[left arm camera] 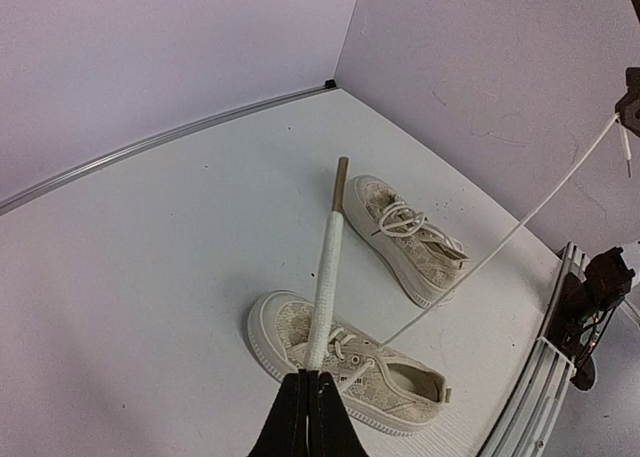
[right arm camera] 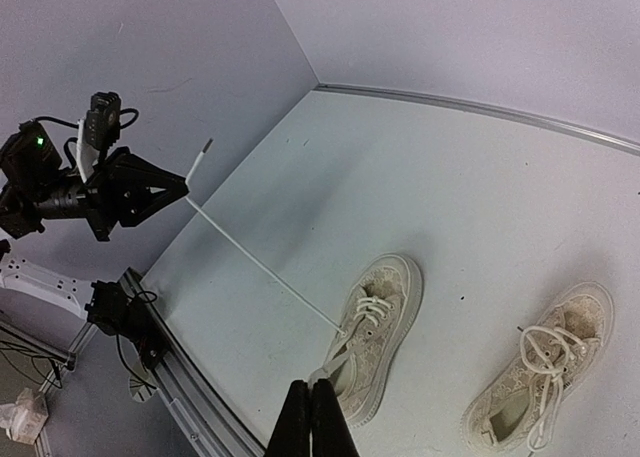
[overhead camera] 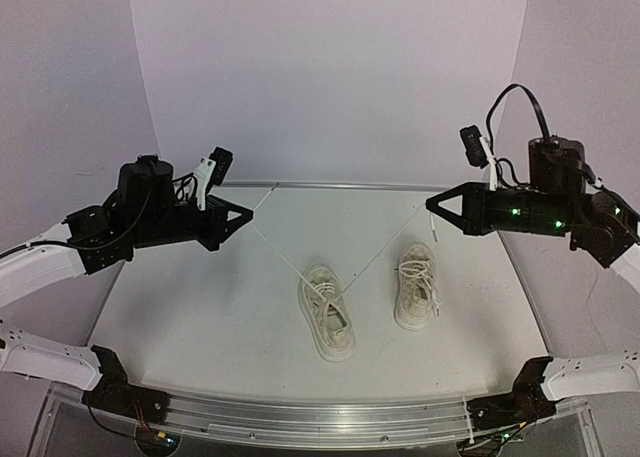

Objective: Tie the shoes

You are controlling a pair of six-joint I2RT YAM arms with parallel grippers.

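Left claw (overhead camera: 248, 214) and right claw (overhead camera: 430, 205) each pinch a taut lace (overhead camera: 283, 255) of the shoe (overhead camera: 326, 315) on the desk (overhead camera: 200, 297) below and between them, seemingly tightening the first knot; forming loops likely comes next.

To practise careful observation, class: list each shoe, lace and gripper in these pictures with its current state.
left gripper, shut on left lace.
right gripper, shut on right lace.
left lace, taut, rising from the left shoe.
right lace, taut, rising from the same shoe.
left shoe, upright, not yet tied.
right shoe, upright, laces slack on top, nothing holding them.
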